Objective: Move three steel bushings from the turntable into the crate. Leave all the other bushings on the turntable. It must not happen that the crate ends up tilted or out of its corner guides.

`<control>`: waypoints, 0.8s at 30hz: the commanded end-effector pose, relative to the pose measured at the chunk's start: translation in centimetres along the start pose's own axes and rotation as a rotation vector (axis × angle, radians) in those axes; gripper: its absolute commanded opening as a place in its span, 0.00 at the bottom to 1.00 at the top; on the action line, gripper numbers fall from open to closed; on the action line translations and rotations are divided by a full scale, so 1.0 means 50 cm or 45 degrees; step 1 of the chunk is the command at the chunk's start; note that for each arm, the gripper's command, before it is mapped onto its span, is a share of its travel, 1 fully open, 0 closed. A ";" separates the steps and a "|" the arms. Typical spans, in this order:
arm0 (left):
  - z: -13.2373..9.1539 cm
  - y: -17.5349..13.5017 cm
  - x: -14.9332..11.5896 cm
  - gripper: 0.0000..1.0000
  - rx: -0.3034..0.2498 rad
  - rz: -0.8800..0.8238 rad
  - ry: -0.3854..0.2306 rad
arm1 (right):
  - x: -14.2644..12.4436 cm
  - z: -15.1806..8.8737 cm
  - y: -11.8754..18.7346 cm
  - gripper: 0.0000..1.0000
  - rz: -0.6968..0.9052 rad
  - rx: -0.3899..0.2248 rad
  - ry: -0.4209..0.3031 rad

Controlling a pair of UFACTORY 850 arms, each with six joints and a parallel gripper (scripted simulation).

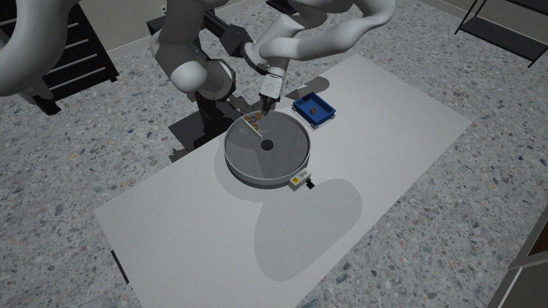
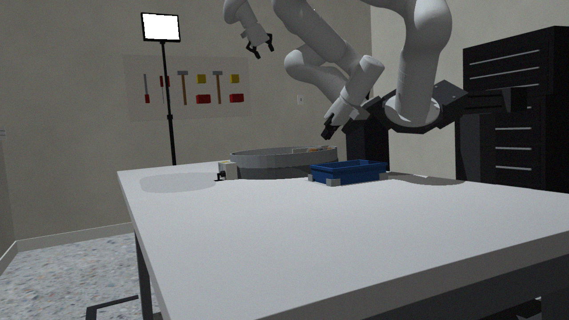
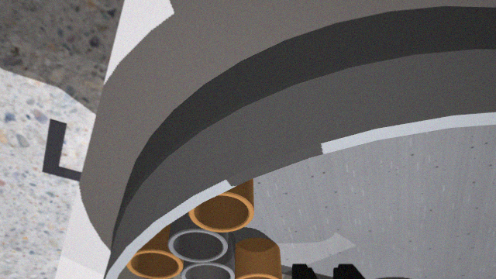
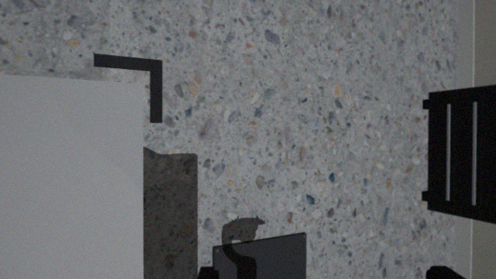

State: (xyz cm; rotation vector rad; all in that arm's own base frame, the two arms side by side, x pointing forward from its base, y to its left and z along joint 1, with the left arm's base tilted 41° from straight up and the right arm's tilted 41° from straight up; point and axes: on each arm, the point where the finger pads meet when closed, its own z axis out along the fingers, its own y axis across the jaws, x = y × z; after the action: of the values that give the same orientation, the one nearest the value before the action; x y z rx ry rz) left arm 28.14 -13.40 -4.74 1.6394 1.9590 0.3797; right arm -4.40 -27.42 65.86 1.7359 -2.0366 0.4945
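Rigid, probably slick, the hollow grey steel bushing (image 1: 252, 117) (image 3: 171, 246) near the white worktop's (image 1: 398, 118) (image 2: 318, 230) (image 3: 145, 17) (image 4: 70, 174) arm-side edge suits an outer-wall pinch; left gripper (image 1: 264, 112) (image 2: 326, 137) (image 3: 322, 271) narrowly parted, right gripper (image 1: 50, 110) (image 2: 265, 53) (image 4: 325, 273) wide, both empty.

The left arm (image 1: 302, 48) (image 2: 362, 79) is bent and reaches downward with its wrist tilted, and the left gripper (image 1: 265, 111) (image 2: 326, 134) (image 3: 323, 272) points obliquely down, its two fingers having only a narrow gap between them and holding nothing. The right arm (image 1: 32, 45) (image 2: 239, 11) is raised well apart from the left one, and the right gripper (image 1: 47, 108) (image 2: 265, 53) (image 4: 325, 273) points down, with its fingers spread wide and nothing between them.
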 end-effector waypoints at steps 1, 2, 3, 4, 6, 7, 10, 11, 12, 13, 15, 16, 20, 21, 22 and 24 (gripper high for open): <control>0.032 -0.038 -0.032 0.11 -0.005 0.008 0.022 | 0.001 -0.002 0.000 1.00 0.000 0.000 0.002; 0.032 -0.038 -0.032 0.11 -0.005 0.008 0.022 | 0.001 -0.002 0.000 1.00 0.000 0.000 0.002; 0.037 -0.046 -0.038 0.11 -0.002 0.011 0.022 | 0.001 -0.002 0.000 1.00 0.000 0.000 0.002; 0.041 -0.053 -0.043 0.11 0.000 0.013 0.022 | 0.001 -0.002 0.000 1.00 0.000 0.000 0.002; 0.048 -0.064 -0.051 0.11 0.003 0.017 0.022 | 0.001 -0.002 0.000 1.00 0.000 0.000 0.002; 0.051 -0.068 -0.055 0.11 0.004 0.019 0.022 | 0.001 -0.002 0.000 1.00 0.000 0.000 0.002; 0.056 -0.078 -0.061 0.11 0.007 0.022 0.022 | 0.001 -0.002 0.000 1.00 0.000 0.000 0.002; 0.057 -0.079 -0.062 0.11 0.007 0.023 0.022 | 0.001 -0.002 0.000 1.00 0.000 0.000 0.002; 0.058 -0.080 -0.063 0.11 0.008 0.023 0.021 | 0.001 -0.002 0.000 1.00 0.000 0.000 0.002; 0.058 -0.081 -0.063 0.11 0.008 0.023 0.021 | 0.001 -0.002 0.000 1.00 0.000 0.000 0.002; 0.059 -0.082 -0.064 0.11 0.008 0.023 0.021 | 0.001 -0.002 0.000 1.00 0.000 0.000 0.002; 0.059 -0.082 -0.064 0.11 0.008 0.023 0.021 | 0.001 -0.002 0.000 1.00 0.000 0.000 0.002; 0.059 -0.082 -0.064 0.11 0.008 0.023 0.021 | 0.001 -0.002 0.000 1.00 0.000 0.000 0.002; 0.059 -0.082 -0.064 0.11 0.008 0.023 0.021 | 0.001 -0.002 0.000 1.00 0.000 0.000 0.002; 0.059 -0.082 -0.064 0.11 0.008 0.023 0.021 | 0.001 -0.002 0.000 1.00 0.000 0.000 0.002; 0.059 -0.082 -0.064 0.11 0.008 0.023 0.021 | 0.001 -0.002 0.000 1.00 0.000 0.000 0.002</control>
State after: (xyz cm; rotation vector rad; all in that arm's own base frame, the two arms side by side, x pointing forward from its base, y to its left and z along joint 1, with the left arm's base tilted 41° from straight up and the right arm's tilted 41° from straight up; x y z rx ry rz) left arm 26.82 -17.69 -8.60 1.6645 1.9620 0.3967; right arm -4.40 -27.42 65.86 1.7359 -2.0366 0.4945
